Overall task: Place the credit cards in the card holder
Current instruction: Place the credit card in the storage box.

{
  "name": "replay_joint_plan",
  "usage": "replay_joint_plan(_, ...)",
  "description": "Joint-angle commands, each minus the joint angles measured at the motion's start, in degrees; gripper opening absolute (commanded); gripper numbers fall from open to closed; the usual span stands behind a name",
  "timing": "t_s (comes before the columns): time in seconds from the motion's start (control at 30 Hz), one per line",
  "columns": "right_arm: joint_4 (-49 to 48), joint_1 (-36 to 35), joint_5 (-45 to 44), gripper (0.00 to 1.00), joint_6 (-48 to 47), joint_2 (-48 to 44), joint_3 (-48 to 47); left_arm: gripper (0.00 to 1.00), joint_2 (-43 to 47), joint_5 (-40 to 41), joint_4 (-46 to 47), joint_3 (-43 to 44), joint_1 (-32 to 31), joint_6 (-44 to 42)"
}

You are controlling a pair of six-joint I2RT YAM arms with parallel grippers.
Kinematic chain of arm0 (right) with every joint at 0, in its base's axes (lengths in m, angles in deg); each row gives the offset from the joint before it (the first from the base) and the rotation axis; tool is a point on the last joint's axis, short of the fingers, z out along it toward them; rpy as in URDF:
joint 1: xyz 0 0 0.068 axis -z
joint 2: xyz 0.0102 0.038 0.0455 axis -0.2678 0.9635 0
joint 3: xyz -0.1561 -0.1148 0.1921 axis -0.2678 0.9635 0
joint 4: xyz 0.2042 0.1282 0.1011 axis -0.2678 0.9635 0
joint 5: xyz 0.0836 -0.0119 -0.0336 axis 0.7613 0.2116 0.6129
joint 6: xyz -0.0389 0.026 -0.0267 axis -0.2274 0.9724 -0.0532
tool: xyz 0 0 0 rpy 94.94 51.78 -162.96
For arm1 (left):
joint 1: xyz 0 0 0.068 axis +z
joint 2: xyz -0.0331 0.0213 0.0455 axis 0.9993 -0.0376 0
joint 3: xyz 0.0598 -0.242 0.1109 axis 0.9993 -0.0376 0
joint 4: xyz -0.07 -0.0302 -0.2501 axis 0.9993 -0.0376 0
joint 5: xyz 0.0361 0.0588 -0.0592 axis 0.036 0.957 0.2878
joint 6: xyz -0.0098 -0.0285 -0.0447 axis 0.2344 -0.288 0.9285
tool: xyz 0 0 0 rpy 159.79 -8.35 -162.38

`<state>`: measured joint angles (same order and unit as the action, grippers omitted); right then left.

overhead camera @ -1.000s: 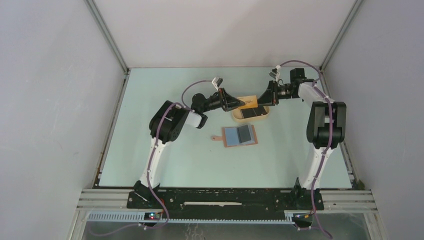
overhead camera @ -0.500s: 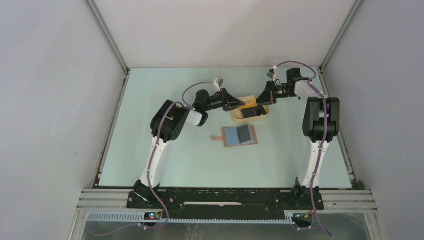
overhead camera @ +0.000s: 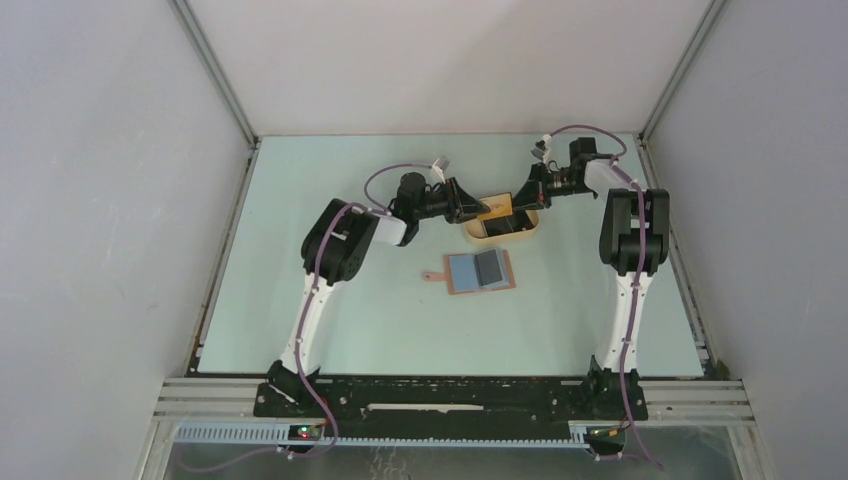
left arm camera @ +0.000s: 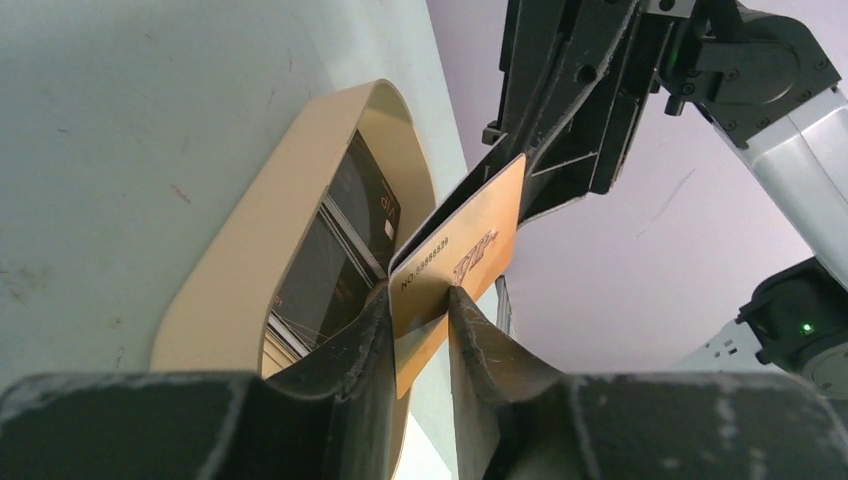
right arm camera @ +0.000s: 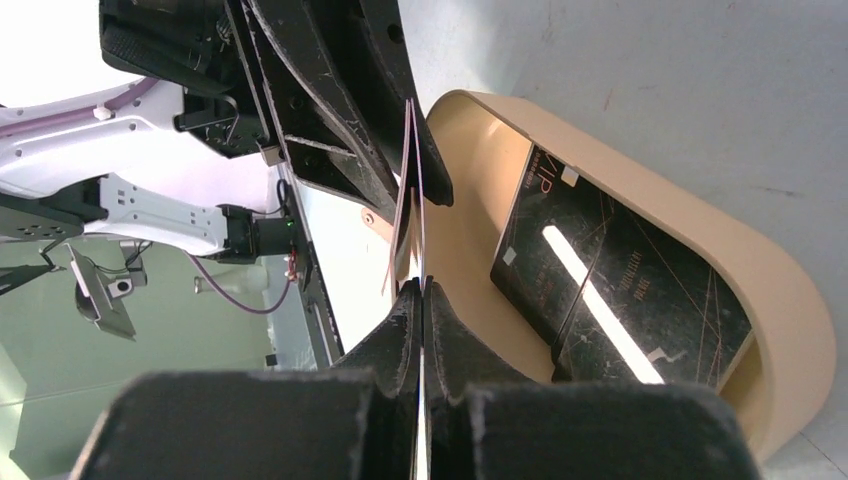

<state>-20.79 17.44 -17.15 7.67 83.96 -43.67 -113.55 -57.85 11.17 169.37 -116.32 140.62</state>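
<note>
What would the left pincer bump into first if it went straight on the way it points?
Most likely the right pincer, though depth is unclear. It faces the left pincer head-on, shut on the far end of the black card behind the orange one that spans the gap between them, above the beige tray.

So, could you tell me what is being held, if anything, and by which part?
Black card behind the orange one, pinched at one end by the right end effector; the left end effector straddles the other end, open.

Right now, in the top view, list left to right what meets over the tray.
left gripper → orange card → right gripper. The beige tray spans beneath all three, so it is left out.
</note>
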Motion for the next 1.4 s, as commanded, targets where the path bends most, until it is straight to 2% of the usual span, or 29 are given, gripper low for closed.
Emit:
replay_joint_plan(0.0, 1.38, 1.48, 0.44, 0.00, -1.89, 0.05, -2.25, 0.30, 2.27, 1.26, -4.51, 1.69, 0.17, -5.23)
replay_joint_plan(0.33, 4.22, 5.03, -0.80, 0.00, -5.78, -1.83, -2.15, 0.35, 4.40, 2.06, -8.07, 1.00, 0.17, -8.68)
replay_joint_plan(0.67, 3.03, 7.21, -4.92, 0.00, -7.96, -7.58, -0.22, 0.36, 8.12, 5.48, -14.08, -0.40, 0.17, -14.12)
replay_joint_plan(0.9, 7.23, 7.89, -3.50, 0.00, -16.37, -13.73, 1.90, 0.42, 18.16, 13.00, -24.73, -2.94, 0.17, -25.41)
replay_joint_plan(1.03, 9.46, 7.85, -3.15, 0.00, -22.27, -20.24, 5.22, 0.45, 25.12, 17.56, -28.50, -5.88, 0.08, -31.06)
replay_joint_plan(1.2, 13.11, 6.54, -2.20, 0.00, -29.65, -30.43, 10.90, 0.47, 36.59, 22.13, -25.49, -16.05, -0.24, -36.51)
replay_joint_plan(1.37, 16.09, 0.85, -4.52, 0.00, -36.79, -43.57, 18.62, 0.53, 54.48, 27.44, -14.89, -35.84, -2.02, -42.25)
